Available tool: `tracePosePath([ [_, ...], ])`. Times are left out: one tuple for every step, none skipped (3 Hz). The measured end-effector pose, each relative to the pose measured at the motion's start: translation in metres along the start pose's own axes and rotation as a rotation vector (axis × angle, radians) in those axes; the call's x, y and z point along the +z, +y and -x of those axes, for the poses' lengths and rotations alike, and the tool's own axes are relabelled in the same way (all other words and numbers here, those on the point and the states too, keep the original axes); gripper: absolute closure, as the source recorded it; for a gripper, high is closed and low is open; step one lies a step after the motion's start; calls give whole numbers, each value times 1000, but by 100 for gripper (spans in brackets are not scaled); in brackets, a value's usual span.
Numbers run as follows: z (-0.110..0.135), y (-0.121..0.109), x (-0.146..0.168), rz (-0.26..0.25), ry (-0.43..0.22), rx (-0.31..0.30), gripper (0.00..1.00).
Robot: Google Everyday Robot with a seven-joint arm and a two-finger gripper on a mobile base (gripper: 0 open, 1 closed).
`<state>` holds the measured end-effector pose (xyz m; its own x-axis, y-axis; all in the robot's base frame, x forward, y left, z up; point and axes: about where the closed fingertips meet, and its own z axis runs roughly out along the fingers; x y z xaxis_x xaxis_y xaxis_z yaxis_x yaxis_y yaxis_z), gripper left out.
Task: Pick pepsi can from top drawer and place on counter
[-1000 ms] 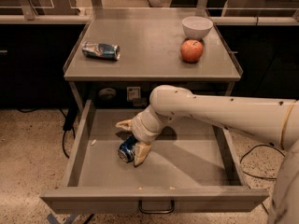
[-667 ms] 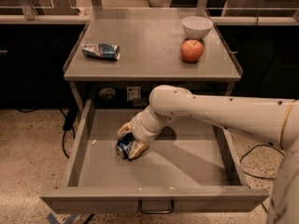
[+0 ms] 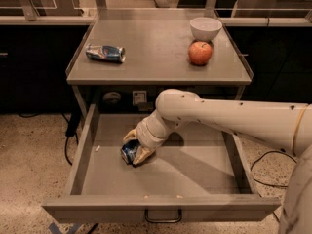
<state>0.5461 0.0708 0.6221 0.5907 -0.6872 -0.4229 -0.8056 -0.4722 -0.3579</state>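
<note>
The top drawer [image 3: 87,150] is pulled open below the counter [image 3: 151,48]. The deep-blue pepsi can [image 3: 127,151] lies on its side on the drawer floor, left of centre. My gripper [image 3: 133,147] reaches down into the drawer from the right. Its tan fingers [image 3: 142,155] are closed around the can, one on the far side and one on the near side. The can rests low, at or just above the drawer floor.
On the counter lie a crushed silver-blue can [image 3: 105,52] at the left, a red apple [image 3: 200,53] and a white bowl [image 3: 205,28] at the right. My white arm [image 3: 234,121] crosses the drawer's right half. The drawer handle [image 3: 163,216] is at the front.
The fingers have closed in from a wider spread onto the pepsi can. The can has shifted slightly. The arm has barely moved.
</note>
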Motion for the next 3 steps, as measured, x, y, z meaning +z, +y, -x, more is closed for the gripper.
tracePosePath([
  [0,0,0,0,0,0,100],
  [0,0,0,1,0,0,100],
  [9,-4,-18,-2,23,-8,100],
])
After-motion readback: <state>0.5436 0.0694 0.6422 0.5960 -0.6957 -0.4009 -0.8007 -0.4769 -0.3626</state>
